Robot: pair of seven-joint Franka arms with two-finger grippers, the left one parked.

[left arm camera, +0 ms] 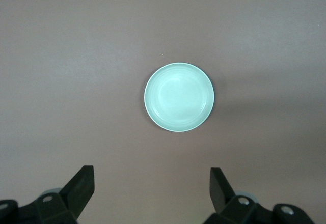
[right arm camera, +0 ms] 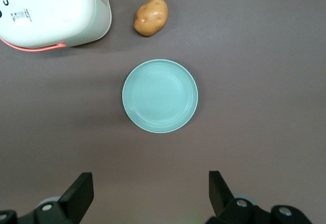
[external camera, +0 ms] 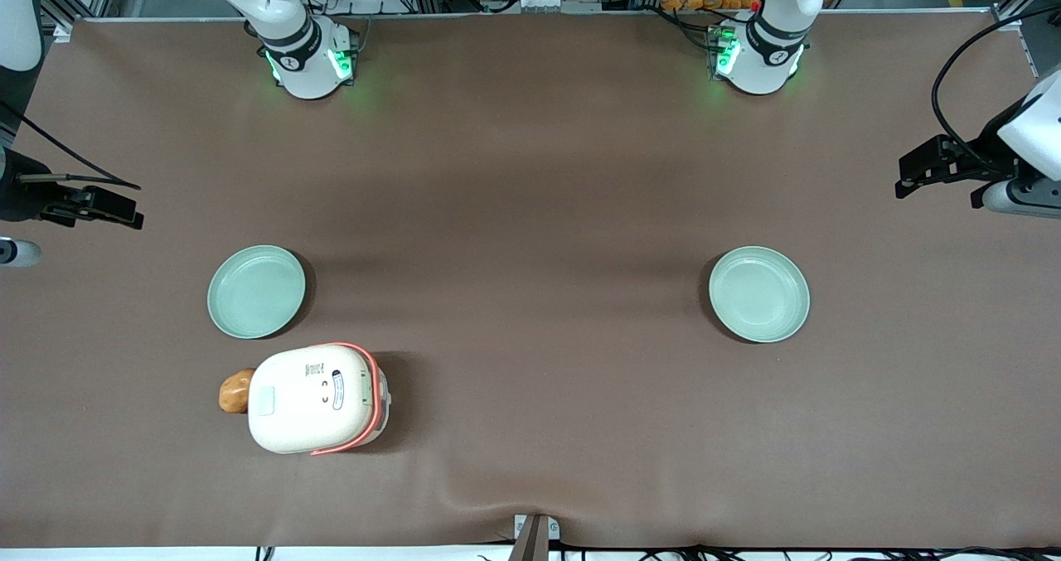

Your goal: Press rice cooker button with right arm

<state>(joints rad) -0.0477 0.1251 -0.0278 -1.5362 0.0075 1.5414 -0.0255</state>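
My tool (right arm camera: 150, 193) hangs high over the worktop (external camera: 530, 171), its two fingers (right arm camera: 81, 188) spread wide apart and gripping nothing; it sits above the mint plate (right arm camera: 160, 95) at the working arm's end, well apart from the target. The rice cooker (external camera: 315, 399) stands on the worktop nearer the front camera than that plate, lid closed, coral handle band lying toward the parked arm's end. The button (external camera: 264, 400) is on the cream lid at the end away from the handle band; the oval label (external camera: 337, 389) lies further along the same lid. A potato (external camera: 235, 390) rests against or just beside the cooker at the button end; I cannot tell whether they touch. Risks, in my judgement: with the fingers apart, one tip could land on the button's edge and slide off; an approach from the potato's end could knock it; an off-centre press could push the light cooker along the cloth instead of actuating the button.
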